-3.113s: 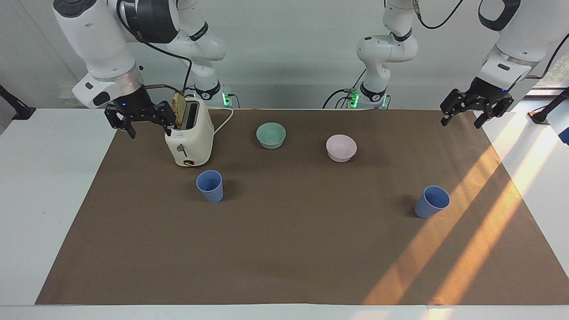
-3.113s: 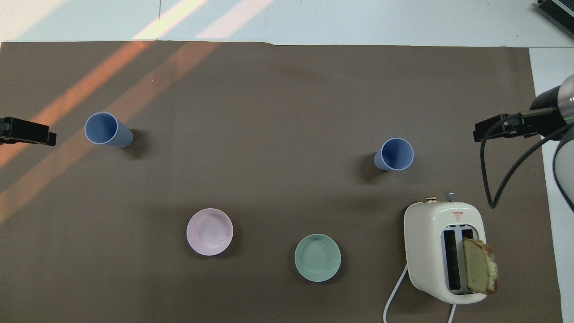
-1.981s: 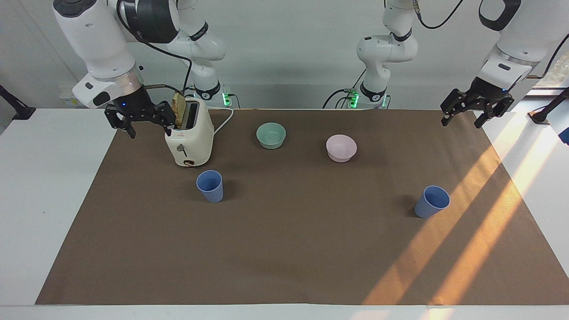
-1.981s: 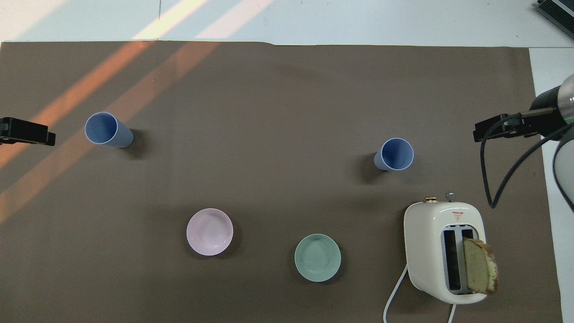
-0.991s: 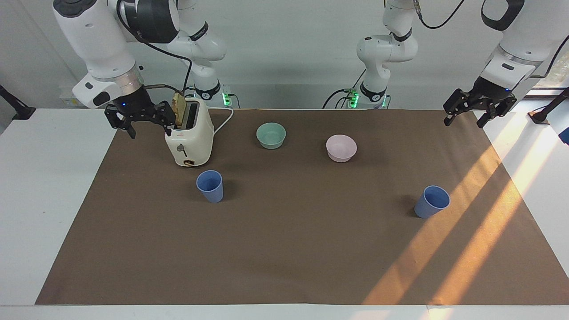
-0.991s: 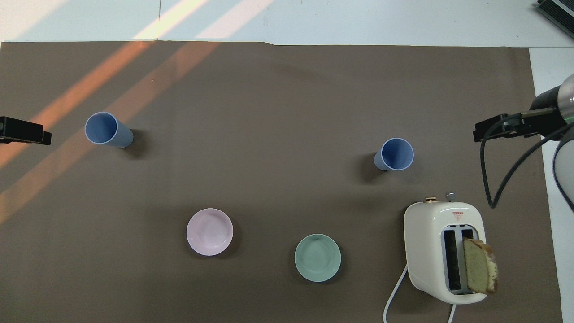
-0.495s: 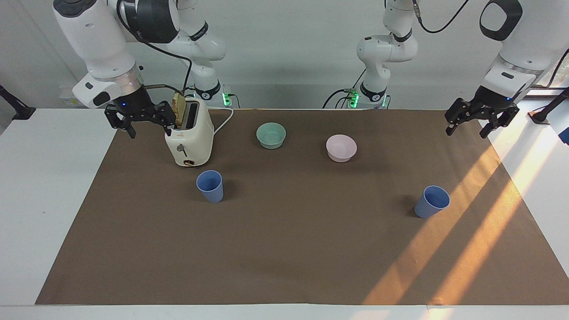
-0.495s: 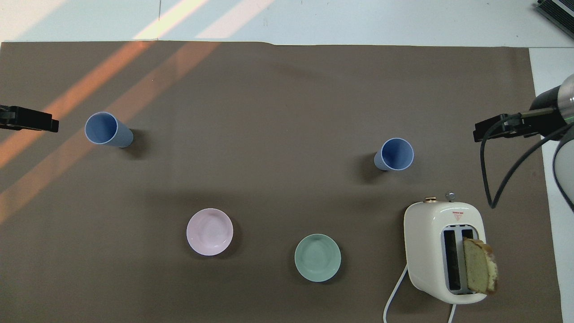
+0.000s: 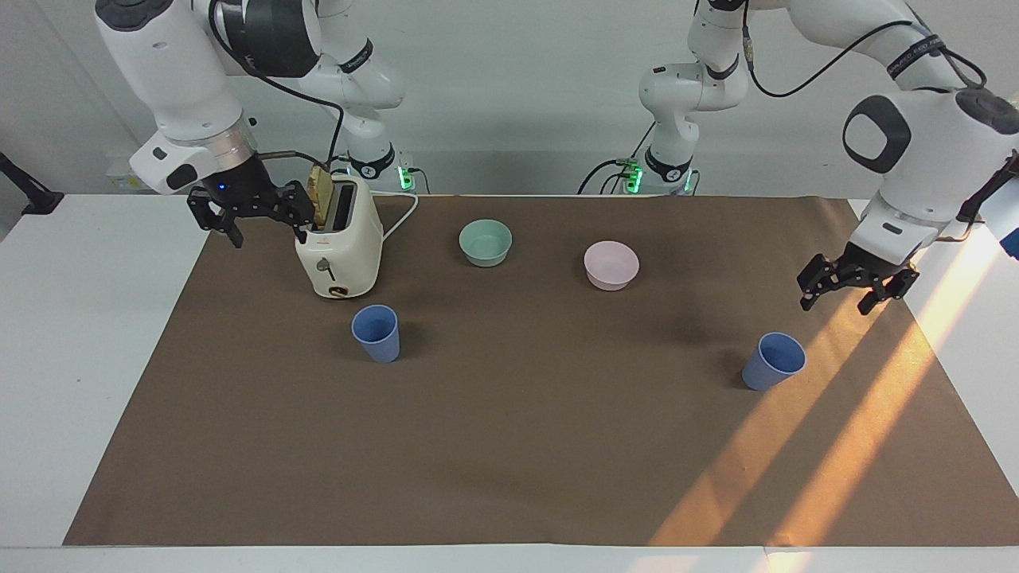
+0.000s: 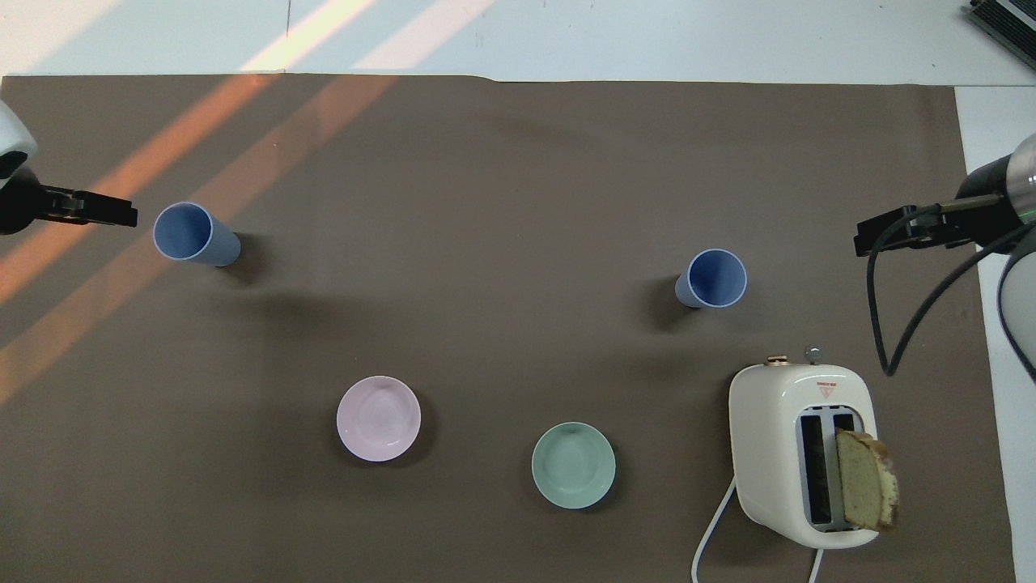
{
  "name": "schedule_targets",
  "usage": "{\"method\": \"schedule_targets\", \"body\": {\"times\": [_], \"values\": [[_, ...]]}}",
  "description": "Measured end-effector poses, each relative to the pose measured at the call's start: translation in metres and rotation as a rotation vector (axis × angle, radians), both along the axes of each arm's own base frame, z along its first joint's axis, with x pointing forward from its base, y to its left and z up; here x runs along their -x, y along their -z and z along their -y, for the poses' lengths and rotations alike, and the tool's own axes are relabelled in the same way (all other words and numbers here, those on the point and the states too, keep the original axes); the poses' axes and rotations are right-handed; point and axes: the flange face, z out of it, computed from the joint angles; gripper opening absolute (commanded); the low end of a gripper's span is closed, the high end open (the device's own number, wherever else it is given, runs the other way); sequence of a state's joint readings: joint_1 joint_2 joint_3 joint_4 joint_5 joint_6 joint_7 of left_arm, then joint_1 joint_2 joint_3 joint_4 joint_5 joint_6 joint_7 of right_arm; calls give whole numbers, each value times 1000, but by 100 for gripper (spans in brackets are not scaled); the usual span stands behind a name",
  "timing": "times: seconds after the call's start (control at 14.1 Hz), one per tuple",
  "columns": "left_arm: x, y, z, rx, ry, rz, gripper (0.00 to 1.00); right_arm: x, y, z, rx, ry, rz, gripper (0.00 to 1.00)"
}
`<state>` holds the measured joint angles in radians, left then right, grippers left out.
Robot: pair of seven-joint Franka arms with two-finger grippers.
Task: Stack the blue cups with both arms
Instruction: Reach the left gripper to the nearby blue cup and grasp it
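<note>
My right hand (image 9: 271, 237) waits, fingers apart, by the toaster (image 9: 338, 247) at the surface's near edge. My left hand (image 9: 834, 302), fingers apart and empty, hangs over its own end, just short of one cup (image 9: 774, 360). The other cup (image 9: 376, 333) stands near the toaster. I should sink beside the cup's wall and straddle it below the rim before closing. The facing view shows my height. The overhead view shows one fingertip in line with the rim.

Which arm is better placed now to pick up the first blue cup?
The left arm. Its open pincer hangs close above the blue cup at its end of the table. The right pincer, also open, waits beside the toaster, not over any cup.
</note>
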<state>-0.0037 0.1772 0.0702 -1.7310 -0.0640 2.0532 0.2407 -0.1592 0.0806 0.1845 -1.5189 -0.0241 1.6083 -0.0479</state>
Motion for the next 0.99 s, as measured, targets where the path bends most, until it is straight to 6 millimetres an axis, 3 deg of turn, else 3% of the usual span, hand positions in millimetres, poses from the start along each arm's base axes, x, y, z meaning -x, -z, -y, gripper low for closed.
{"method": "schedule_targets", "body": {"times": [0.21, 0.42, 0.5, 0.57, 0.64, 0.78, 0.99], "values": [[-22, 58, -3, -10, -2, -3, 100, 0, 0, 0, 0, 0, 0, 100], [-29, 95, -7, -8, -4, -32, 100, 0, 0, 0, 0, 0, 0, 100], [-29, 104, -7, 5, -12, -32, 64, 0, 0, 0, 0, 0, 0, 100], [-27, 112, -7, 20, -21, -33, 22, 0, 0, 0, 0, 0, 0, 100], [-23, 122, -6, 29, -27, -41, 0, 0, 0, 0, 0, 0, 0, 100], [-16, 137, -5, 37, -31, -67, 0, 0, 0, 0, 0, 0, 0, 100], [-14, 139, -4, 38, -31, -73, 0, 0, 0, 0, 0, 0, 0, 100]]}}
